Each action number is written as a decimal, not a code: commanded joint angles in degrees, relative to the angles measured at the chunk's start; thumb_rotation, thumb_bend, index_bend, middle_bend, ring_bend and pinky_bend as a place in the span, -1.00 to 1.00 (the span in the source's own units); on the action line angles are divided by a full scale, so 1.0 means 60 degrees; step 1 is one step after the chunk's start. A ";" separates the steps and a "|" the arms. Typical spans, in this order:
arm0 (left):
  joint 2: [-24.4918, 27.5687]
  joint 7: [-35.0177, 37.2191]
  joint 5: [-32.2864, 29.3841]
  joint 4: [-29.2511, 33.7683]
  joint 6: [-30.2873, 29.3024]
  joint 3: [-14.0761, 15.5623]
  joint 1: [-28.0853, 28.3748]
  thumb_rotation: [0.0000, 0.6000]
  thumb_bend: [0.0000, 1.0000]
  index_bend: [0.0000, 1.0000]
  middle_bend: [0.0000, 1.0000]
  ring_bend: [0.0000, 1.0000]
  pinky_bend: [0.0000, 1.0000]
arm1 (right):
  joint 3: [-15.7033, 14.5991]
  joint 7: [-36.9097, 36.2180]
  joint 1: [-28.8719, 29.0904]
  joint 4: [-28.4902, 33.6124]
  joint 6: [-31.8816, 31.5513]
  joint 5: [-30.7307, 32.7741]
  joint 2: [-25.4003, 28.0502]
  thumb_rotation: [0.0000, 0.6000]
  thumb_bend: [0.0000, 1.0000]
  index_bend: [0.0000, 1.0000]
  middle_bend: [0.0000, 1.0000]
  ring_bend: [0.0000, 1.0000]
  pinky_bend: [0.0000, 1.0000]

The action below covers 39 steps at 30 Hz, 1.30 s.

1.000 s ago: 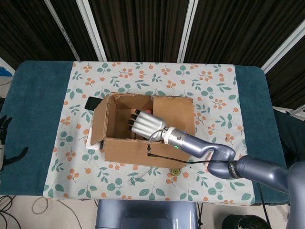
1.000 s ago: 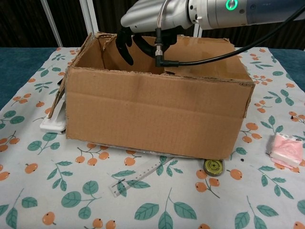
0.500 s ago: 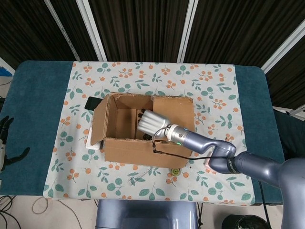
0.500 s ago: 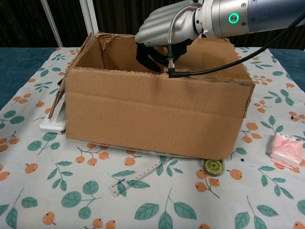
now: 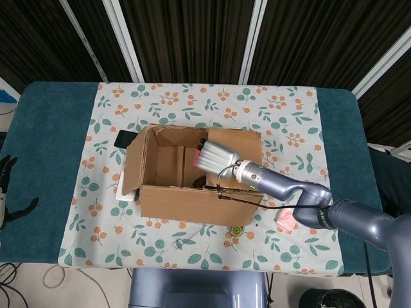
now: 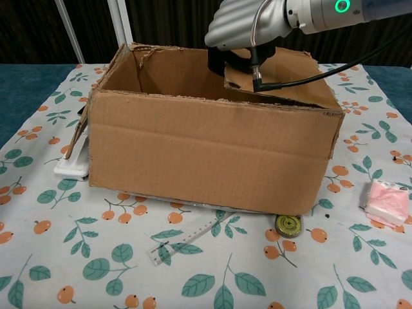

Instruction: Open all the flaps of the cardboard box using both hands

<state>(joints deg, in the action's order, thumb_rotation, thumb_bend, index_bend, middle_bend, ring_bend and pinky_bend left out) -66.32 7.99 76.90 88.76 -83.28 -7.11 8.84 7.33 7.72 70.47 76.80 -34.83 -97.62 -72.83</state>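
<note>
Cardboard box (image 6: 206, 161) is sitting mid-table on the floral cloth (image 5: 282, 109), near wall facing me. Farther in, I am curling my right hand (image 6: 241, 22) over the right flap's (image 5: 239, 151) edge, fingers gripping it.

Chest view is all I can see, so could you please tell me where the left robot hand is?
Observer: The left robot hand is at the far left edge of the head view, over the table's blue left end, well away from the cardboard box.
Operator: Thank you. How much of the opening does the right flap cover?
Observer: The right flap covers roughly its right half; the right robot hand is at the flap's inner edge.
Operator: Is anything behind the box?
Observer: A flat black object lies by its far left corner.
</note>
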 commanded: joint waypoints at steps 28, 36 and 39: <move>0.0025 0.0117 0.0171 0.0125 -0.0003 -0.0096 -0.0094 1.00 -0.59 -1.00 -1.00 -1.00 -0.89 | 0.0254 0.1382 -0.0148 0.2087 -0.0048 0.0554 0.2963 1.00 1.00 0.38 0.08 -0.33 -0.39; 0.0061 0.0214 0.0258 0.0163 0.0017 -0.0069 -0.0118 1.00 -0.59 -1.00 -1.00 -1.00 -0.89 | 0.0285 0.1583 -0.0470 0.2501 -0.0012 0.0954 0.3665 1.00 1.00 0.38 0.02 -0.37 -0.40; 0.0074 0.0258 0.0282 0.0165 -0.0005 -0.0073 -0.0136 1.00 -0.59 -1.00 -1.00 -1.00 -0.89 | 0.0256 0.1699 -0.0618 0.2568 0.0000 0.1098 0.3811 1.00 1.00 0.38 -0.03 -0.40 -0.41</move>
<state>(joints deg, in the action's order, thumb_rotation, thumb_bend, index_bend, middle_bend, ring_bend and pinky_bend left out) -65.89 9.51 78.57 89.74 -83.29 -7.54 8.03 8.92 17.76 66.92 92.08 -34.86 -91.17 -50.09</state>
